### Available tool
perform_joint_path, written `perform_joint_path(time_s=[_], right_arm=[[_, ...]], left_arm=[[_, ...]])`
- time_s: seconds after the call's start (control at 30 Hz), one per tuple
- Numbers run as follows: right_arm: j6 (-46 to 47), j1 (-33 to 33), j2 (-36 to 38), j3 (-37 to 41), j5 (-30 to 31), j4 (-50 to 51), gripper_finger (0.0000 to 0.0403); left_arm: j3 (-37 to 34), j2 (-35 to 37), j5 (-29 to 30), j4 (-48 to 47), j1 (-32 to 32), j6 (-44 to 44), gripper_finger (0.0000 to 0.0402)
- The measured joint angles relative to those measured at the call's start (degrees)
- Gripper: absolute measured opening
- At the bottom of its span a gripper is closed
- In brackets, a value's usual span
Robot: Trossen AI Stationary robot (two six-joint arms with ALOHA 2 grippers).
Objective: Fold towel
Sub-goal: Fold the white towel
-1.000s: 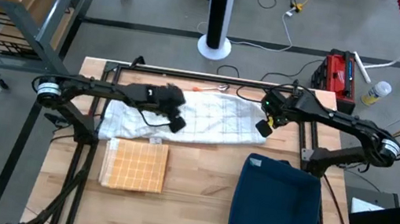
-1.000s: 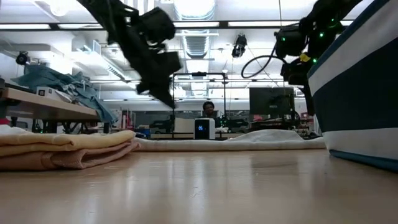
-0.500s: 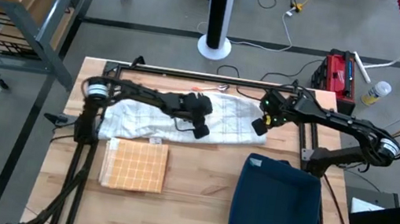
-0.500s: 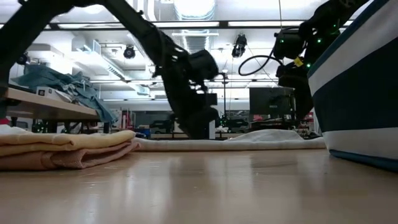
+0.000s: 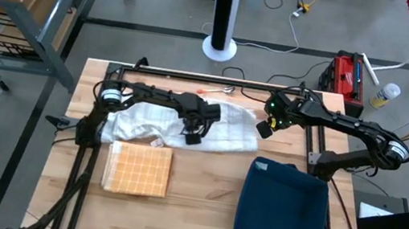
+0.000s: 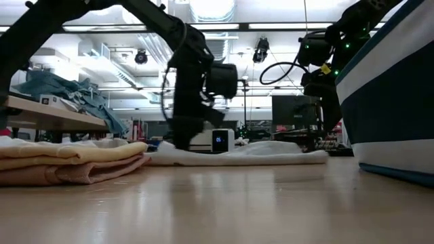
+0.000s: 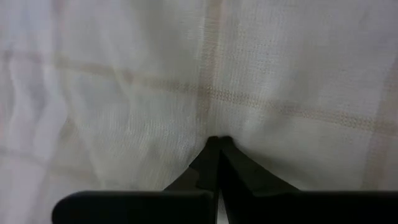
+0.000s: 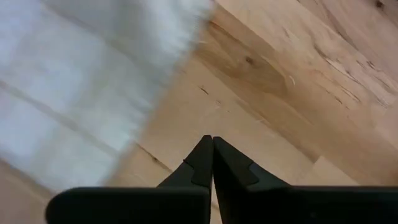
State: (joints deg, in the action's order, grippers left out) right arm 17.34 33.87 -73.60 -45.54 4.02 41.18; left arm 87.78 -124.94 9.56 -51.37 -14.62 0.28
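A white towel (image 5: 187,120) with faint grid lines lies crumpled across the far part of the table, seen edge-on in the low view (image 6: 271,154). My left gripper (image 5: 193,135) is down on its middle, shut, with cloth filling its wrist view (image 7: 217,140). My right gripper (image 5: 265,128) is shut and hangs above bare wood just off the towel's right end (image 8: 93,81), touching nothing; its tips show in the right wrist view (image 8: 211,140). My left gripper comes from above, pointing down, onto the middle of the towel (image 7: 211,99). Its shut fingertips (image 7: 208,152) meet the cloth, which puckers a little around them. One layer or several, I cannot tell. The towel lies on the table.
A folded yellow checked towel (image 5: 137,169) lies near the left, low in the low view (image 6: 68,163). A dark blue bin (image 5: 281,211) stands near the right and fills the low view's right edge (image 6: 393,102). Bare wood (image 5: 203,204) shows between them.
My left gripper has swung toward the table's right and come down from well above onto the towel's middle, then drawn back a little to the left. The towel's right end has slid toward the left, away from my right gripper; its left part has stayed put.
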Motion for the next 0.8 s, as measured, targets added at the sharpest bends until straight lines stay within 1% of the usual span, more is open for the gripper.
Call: perform_joint_path(time_s=[0.07,0.13,0.27,0.37,0.57,0.8], right_arm=[[-0.2,0.0,0.0,0.0,0.0,0.0,0.0009],[-0.3,0.0,0.0,0.1,-0.9,0.0,0.0019],[0.1,-0.2,-0.1,0.2,-8.4,-1.5,0.0043],[-0.1,-0.6,-0.9,0.2,-8.9,-6.5,0.0065],[0.0,-0.6,-4.7,-0.3,-9.1,-16.1,0.0111],[0.8,-2.0,-14.2,-3.1,-12.1,-18.7,0.016]], left_arm=[[-0.1,0.1,-1.1,-5.3,0.1,0.4,0.0001],[-0.2,0.1,-3.6,-9.5,0.1,1.0,0.0001],[-0.4,0.1,-7.5,-14.2,0.1,2.2,0.0],[-0.5,0.0,-8.6,-15.3,0.1,2.4,0.0],[-0.7,0.0,-8.4,-14.1,0.1,2.3,0.0],[-0.7,0.0,-8.0,-13.9,0.1,1.7,0.0]])
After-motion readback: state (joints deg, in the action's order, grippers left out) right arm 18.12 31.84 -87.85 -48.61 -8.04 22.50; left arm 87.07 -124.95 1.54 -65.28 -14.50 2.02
